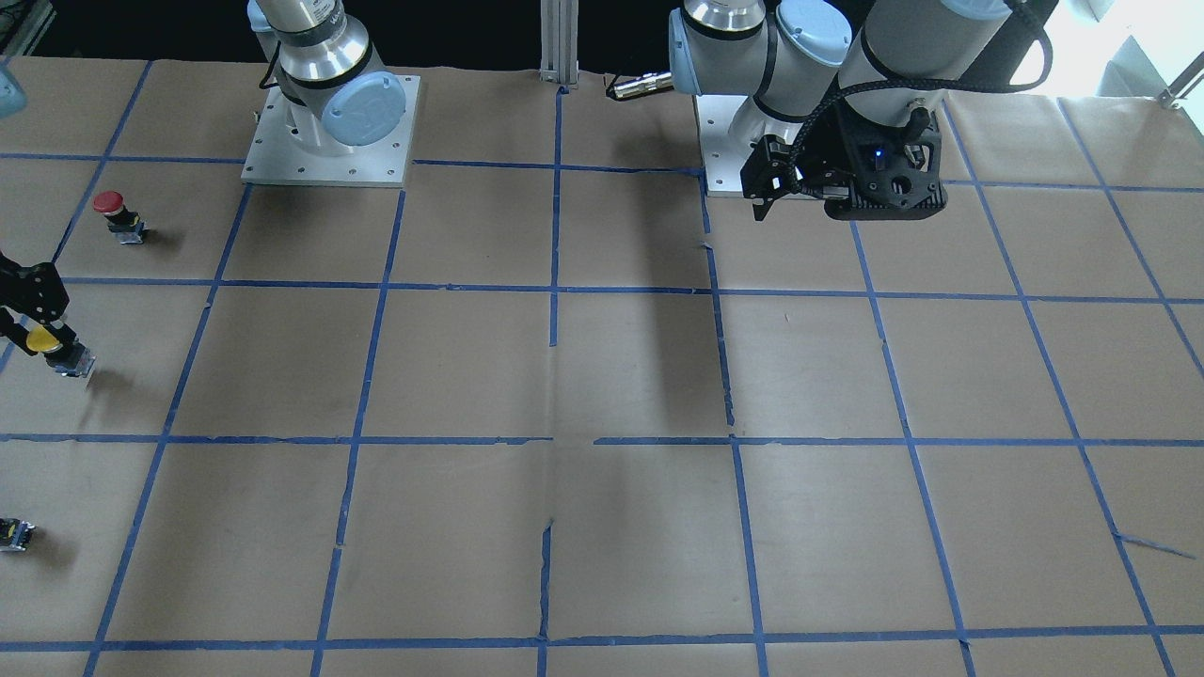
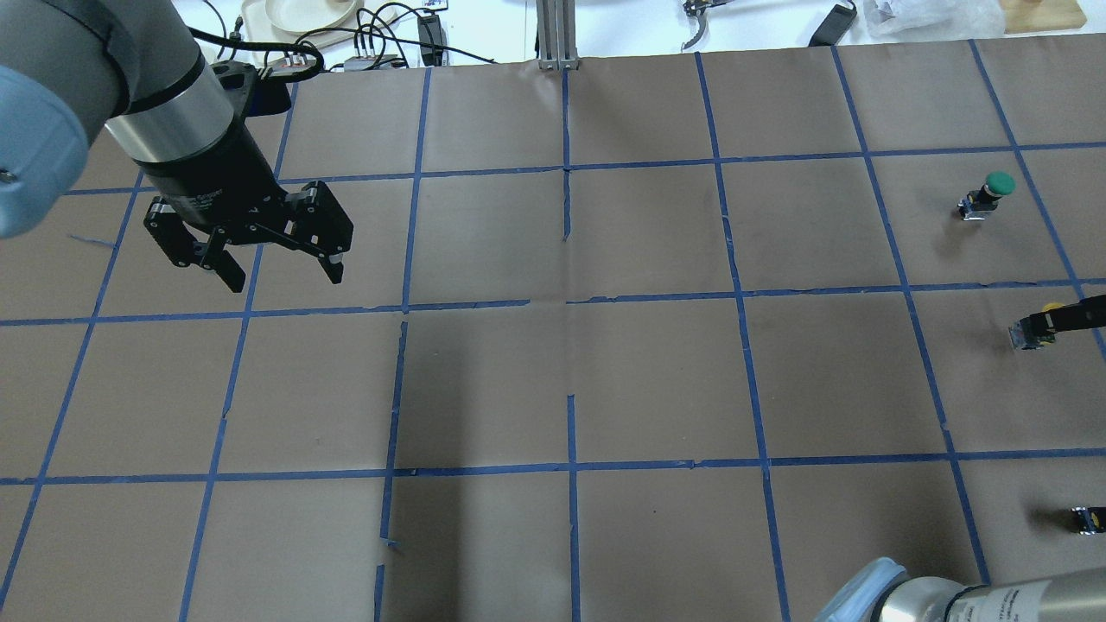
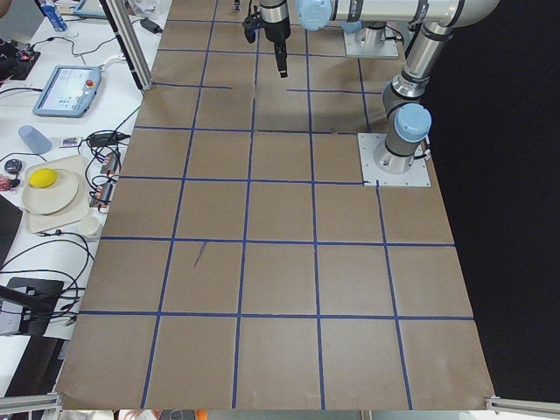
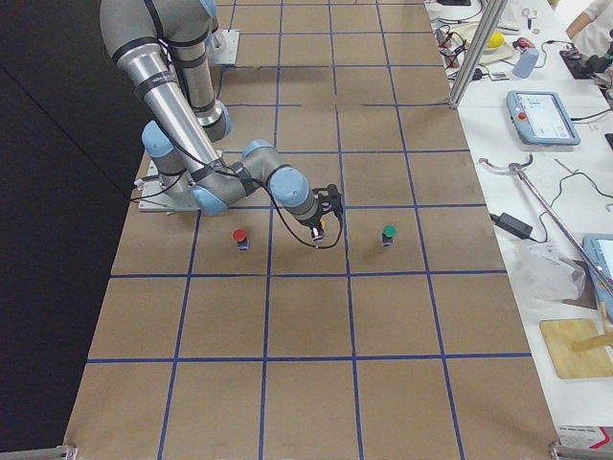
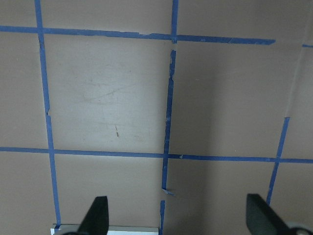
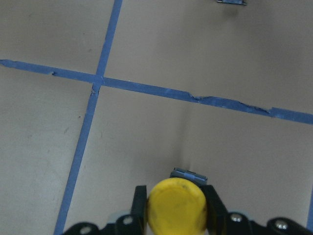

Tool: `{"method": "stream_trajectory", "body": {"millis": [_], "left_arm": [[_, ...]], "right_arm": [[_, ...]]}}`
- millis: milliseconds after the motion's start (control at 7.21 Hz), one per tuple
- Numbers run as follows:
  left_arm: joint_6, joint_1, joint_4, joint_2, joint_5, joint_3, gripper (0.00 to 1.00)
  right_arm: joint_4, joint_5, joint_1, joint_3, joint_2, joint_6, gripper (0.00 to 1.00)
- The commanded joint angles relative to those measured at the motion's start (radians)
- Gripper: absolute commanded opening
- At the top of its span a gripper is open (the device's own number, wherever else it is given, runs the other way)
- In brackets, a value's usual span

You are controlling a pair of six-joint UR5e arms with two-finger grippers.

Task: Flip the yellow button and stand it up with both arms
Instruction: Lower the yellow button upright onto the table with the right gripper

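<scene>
Landmark: red button [image 1: 118, 214], which stands cap up on the brown paper table [image 1: 640, 376] taped in a blue grid. The yellow button [image 1: 68, 358] is near the red button, on its side away from the robot's base. It sits in the right gripper [image 1: 42, 338]. The jaws are clamped on the yellow cap from both sides, and in the right wrist view a black finger [image 6: 140, 205] presses each flank of the cap [image 6: 176, 205]. The button is tilted, with the cap toward the wrist and the black body pointing down and away toward the paper. A shadow falls just beside the body. I cannot tell whether the body touches the paper. In the right side view the red button, yellow button and green button [image 4: 388, 233] form one row. The green button stands upright beyond the yellow one, farther again from the red. The right arm reaches low from its base plate [image 1: 329, 141], which is on the robot's side of the red button. The left gripper [image 2: 285, 276] is well apart from the red button, far along the table toward the robot's left. It hangs above bare paper with its jaws wide apart and nothing between them. The left wrist view shows both fingertips [image 5: 98, 215] at the frame's lower edge, over a crossing of tape lines.
</scene>
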Motion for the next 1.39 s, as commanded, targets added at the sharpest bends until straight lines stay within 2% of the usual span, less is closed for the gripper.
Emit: {"method": "stream_trajectory", "body": {"millis": [0, 139, 277, 555, 832, 971, 1109, 1248], "left_arm": [[0.000, -0.002, 0.002, 0.001, 0.000, -0.002, 1.00], [0.001, -0.002, 0.002, 0.002, 0.002, -0.004, 1.00], [0.000, -0.002, 0.002, 0.002, 0.000, -0.004, 1.00], [0.000, -0.005, 0.017, 0.002, 0.002, -0.005, 1.00], [0.000, -0.005, 0.017, 0.002, 0.000, -0.004, 1.00], [0.000, -0.006, 0.017, 0.005, -0.003, -0.004, 1.00], [0.000, -0.005, 0.017, 0.010, -0.003, -0.007, 1.00], [0.000, -0.005, 0.017, 0.016, 0.002, -0.007, 1.00]], "right_arm": [[0.001, 0.002, -0.002, 0.001, 0.002, 0.000, 0.45], [-0.004, 0.003, -0.002, 0.002, 0.004, 0.000, 0.57], [-0.010, 0.005, -0.002, 0.002, 0.004, 0.000, 0.83], [-0.013, 0.002, -0.002, -0.002, 0.004, 0.001, 0.97], [-0.005, -0.003, 0.002, -0.022, -0.014, 0.009, 0.99], [0.036, -0.015, 0.013, -0.086, -0.021, 0.016, 0.99], [0.141, -0.018, 0.039, -0.173, -0.019, 0.019, 0.99], [0.228, -0.058, 0.077, -0.270, -0.019, 0.023, 0.99]]}}
